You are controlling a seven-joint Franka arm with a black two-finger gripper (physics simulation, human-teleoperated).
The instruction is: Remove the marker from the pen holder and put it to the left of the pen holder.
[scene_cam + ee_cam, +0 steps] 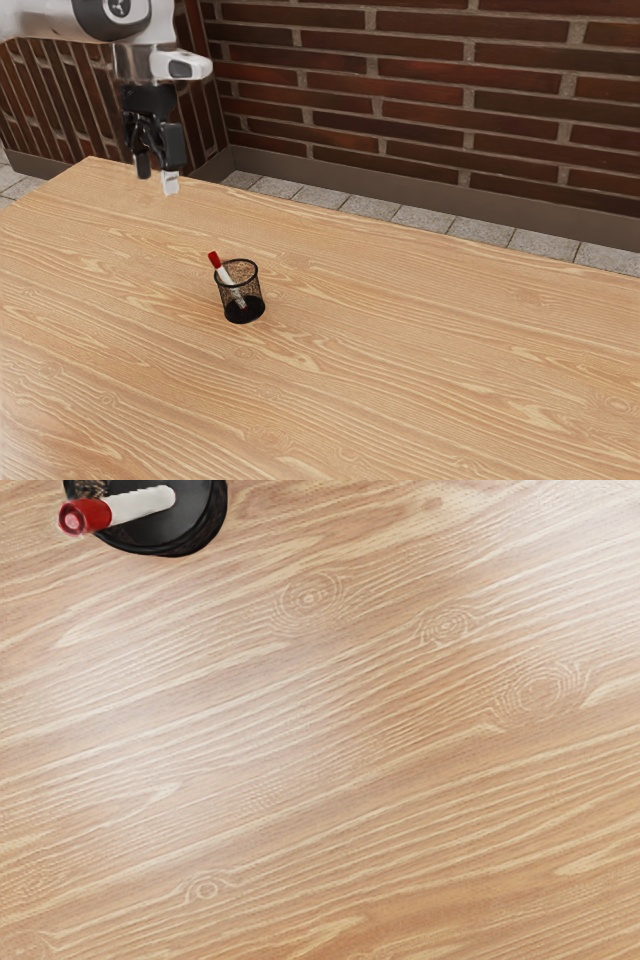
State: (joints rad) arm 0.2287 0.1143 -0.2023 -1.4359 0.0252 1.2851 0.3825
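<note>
While the wrist view crops the pen holder (pixel 205 530), marker (pixel 138 506) inside, the gripper (pixel 157 181) hangs empty, fingers apart

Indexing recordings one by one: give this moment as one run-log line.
gripper: open, empty, raised; marker: leaning in pen holder, red end up; pen holder: upright on table; removal: not done

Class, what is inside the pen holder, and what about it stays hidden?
A marker leans inside the pen holder, its red end above the rim. The mesh partly veils its lower end, so exactly where it touches the bottom cannot be told.
</note>
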